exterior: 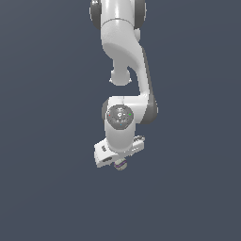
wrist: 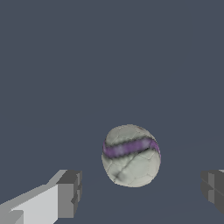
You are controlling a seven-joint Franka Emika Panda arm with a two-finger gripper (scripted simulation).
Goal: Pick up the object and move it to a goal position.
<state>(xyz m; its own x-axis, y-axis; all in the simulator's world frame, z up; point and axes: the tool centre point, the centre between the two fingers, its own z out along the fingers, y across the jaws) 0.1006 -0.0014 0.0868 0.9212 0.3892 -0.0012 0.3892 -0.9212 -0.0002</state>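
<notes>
The gripper (wrist: 140,192) stands open, its two fingers spread to either side of the ball (wrist: 131,155), which lies between them without contact on the plain dark floor (wrist: 109,57); in the exterior view the ball (exterior: 120,164) is just visible beneath the lowered hand. Judged light, round and prone to rolling, with a seemingly hard surface. Recommended hold: across its widest girth, pads centred, so it cannot squirt free.

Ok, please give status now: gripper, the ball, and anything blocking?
Gripper open, fingers either side of the ball, not touching it. Ball resting on the floor, not gripped. Nothing in the way.
</notes>
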